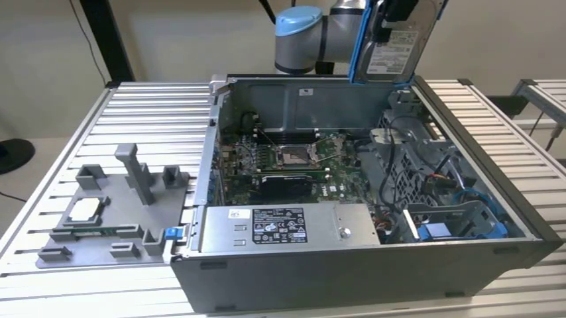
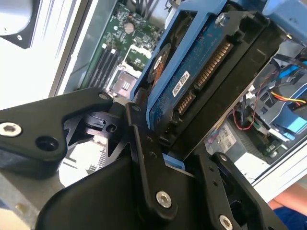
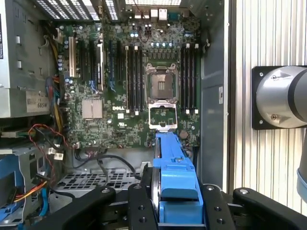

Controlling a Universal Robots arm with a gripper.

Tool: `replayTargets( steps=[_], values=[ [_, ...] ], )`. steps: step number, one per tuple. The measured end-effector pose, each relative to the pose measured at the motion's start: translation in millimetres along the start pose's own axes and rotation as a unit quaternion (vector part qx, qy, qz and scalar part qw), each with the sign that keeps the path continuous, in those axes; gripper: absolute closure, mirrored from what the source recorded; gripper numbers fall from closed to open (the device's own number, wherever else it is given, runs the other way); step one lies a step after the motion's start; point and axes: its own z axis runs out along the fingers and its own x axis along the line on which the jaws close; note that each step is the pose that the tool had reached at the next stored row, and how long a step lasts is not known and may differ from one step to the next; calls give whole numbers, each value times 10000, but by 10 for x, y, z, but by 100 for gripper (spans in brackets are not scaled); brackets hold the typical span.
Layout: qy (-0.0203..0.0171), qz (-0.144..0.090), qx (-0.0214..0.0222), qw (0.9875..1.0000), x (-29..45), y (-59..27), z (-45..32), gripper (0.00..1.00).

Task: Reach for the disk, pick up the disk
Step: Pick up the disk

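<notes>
The disk (image 1: pixel 396 53) hangs on edge above the back wall of the open computer case (image 1: pixel 354 271), its white label facing the camera and its blue carrier frame along one side. My gripper (image 1: pixel 396 14) is shut on its upper end. In the second wrist view the disk (image 2: pixel 192 81) shows its blue circuit board and connector, clamped between the black fingers (image 2: pixel 144 143) of my gripper (image 2: pixel 175 160). The first wrist view looks down the disk's blue carrier edge (image 3: pixel 173 177), which sits in my gripper (image 3: pixel 175 213).
Below the disk lies the motherboard (image 3: pixel 120 96) with its processor socket (image 1: pixel 293 156). A grey power-supply box (image 1: pixel 283 228) and blue drive bays (image 1: pixel 460 222) fill the case's front. A grey fixture (image 1: pixel 106 212) holding a small square chip stands on the slatted table (image 1: pixel 150 112) at the exterior view's left.
</notes>
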Motion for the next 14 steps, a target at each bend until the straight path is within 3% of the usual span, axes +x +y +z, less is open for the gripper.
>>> replayTargets(
  steps=[11,14],
  values=[
    [-1,17,1,10000,134,-40,-6,100],
    [0,24,2,10000,141,-41,-6,100]
  ],
)
